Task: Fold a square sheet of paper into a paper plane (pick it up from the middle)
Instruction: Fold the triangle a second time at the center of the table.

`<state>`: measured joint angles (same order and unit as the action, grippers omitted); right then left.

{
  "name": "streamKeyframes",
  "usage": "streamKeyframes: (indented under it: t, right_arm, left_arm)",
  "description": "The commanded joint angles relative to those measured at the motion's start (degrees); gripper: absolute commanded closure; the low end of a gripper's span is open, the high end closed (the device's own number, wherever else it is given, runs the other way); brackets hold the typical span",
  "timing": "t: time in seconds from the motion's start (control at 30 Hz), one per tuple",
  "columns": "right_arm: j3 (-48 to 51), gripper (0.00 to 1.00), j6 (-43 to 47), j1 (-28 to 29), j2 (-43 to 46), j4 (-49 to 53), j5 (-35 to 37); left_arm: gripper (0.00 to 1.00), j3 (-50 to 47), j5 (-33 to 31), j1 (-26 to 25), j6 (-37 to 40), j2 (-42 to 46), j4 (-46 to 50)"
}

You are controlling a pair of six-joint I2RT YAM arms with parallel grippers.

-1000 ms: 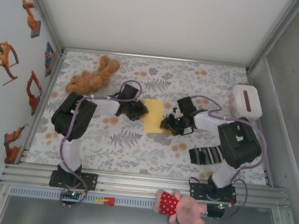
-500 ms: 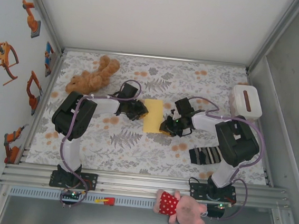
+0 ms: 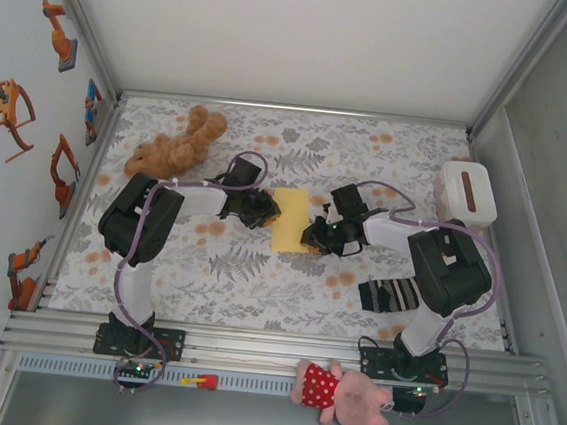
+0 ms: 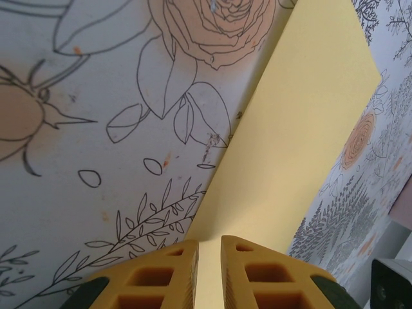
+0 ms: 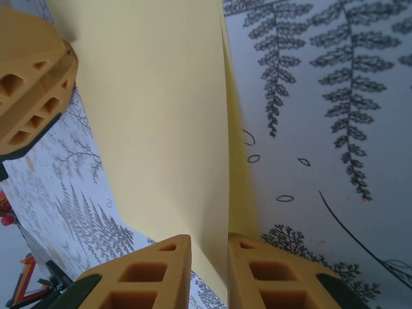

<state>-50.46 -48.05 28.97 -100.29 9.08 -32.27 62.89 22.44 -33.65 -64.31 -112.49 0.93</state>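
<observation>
Sheet of paper [image 3: 290, 219] flanked at opposite edges by partly open left jaws and right jaws, probably to steady it for folding.

— Where is the sheet of paper [image 3: 290, 219]?
— Mid-counter [image 3: 256, 290], between the two pincers. The left pincer [image 3: 272, 211] is at its left edge, the right pincer [image 3: 311, 237] at its near right corner.
— And around it?
— The teddy bear [image 3: 175, 142] lies at the back left, behind the left pincer. The box [image 3: 466, 193] stands far right, the sock [image 3: 389, 294] in front of it. A stuffed toy [image 3: 346, 396] lies off the counter on the front frame [image 3: 250, 355], right of centre.
</observation>
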Motion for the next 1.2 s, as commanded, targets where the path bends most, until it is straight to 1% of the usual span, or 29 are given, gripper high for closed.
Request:
streamKeyframes:
  t: [0.0, 0.13, 0.23, 0.3, 0.4, 0.47, 0.57, 0.83, 0.97, 1.17]
  right_arm:
    - [-1.1, 0.8, -1.3, 0.4, -1.1, -1.6, 0.6]
    - [-1.1, 0.83, -2.1, 0.4, -1.6, -1.6, 0.9]
    - [-1.0, 0.89, -2.6, 0.3, -1.3, -1.5, 1.0]
    - [-0.7, 0.94, -2.8, 0.3, -0.8, -1.0, 1.1]
    - [-0.6, 1.0, -2.6, 0.3, 0.0, 0.0, 1.1]
    - [-0.6, 1.0, -2.3, 0.3, 0.3, 0.8, 0.9]
    - [-0.6, 1.0, -2.1, 0.2, 1.0, 1.7, 0.3]
    - [-0.6, 1.0, -2.0, 0.2, 2.2, 2.6, -0.6]
    - [-0.7, 1.0, -1.8, 0.2, 2.2, 2.4, -1.5]
    - [-2.2, 1.0, -0.6, 0.3, 1.4, 1.7, -3.4]
  left_arm:
    - [0.82, -0.5, -1.3, 0.1, -0.2, -3.3, 5.2]
    - [0.82, -0.4, -1.2, 0.2, 0.1, -3.0, 5.2]
    - [0.82, -0.2, 0.2, 0.2, 0.9, -2.2, 4.0]
    - [0.82, 1.4, 2.3, 0.2, 3.7, -0.6, 4.2]
    - [0.81, 4.7, 2.2, 0.1, 9.9, 2.8, 7.0]
    - [0.81, 5.9, 1.4, 0.1, 13.0, 4.4, 8.0]
    - [0.81, 7.0, 1.9, 0.2, 15.0, 4.5, 7.9]
    - [0.82, 7.1, 1.5, 0.7, 13.9, 0.2, 6.6]
    - [0.83, 7.7, 2.3, 0.8, 13.4, -1.9, 6.0]
    - [0.84, 9.0, 1.7, 0.9, 12.6, -5.2, 8.0]
